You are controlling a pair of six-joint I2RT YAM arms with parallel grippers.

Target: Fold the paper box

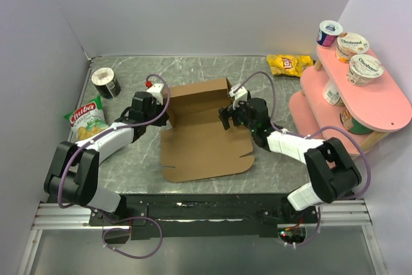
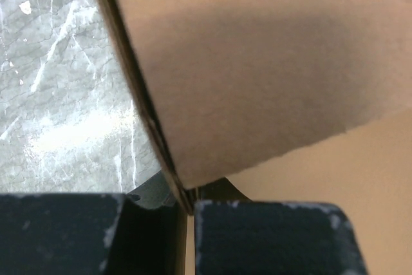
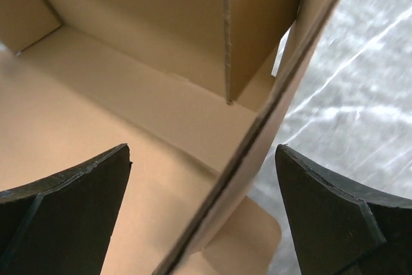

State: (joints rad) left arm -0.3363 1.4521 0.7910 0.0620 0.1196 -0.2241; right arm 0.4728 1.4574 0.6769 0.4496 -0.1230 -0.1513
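The paper box [image 1: 205,143] lies on the table [image 1: 129,165] between the arms, far walls raised, near panel flat. Your left gripper [image 2: 190,209] is pinched tight on the left wall's edge. Your right gripper [image 3: 203,217] gapes wide, straddling the right wall without clamping it. Risk: closing the right off-centre likely buckles that wall. Pulling with the left could tear the card or drag the box.

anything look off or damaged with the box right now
Nothing stands out. The paper box is only half folded: rear walls up, front panel flat on the table, no tears visible. The left gripper pinches its left wall; the right gripper straddles the right wall, open.
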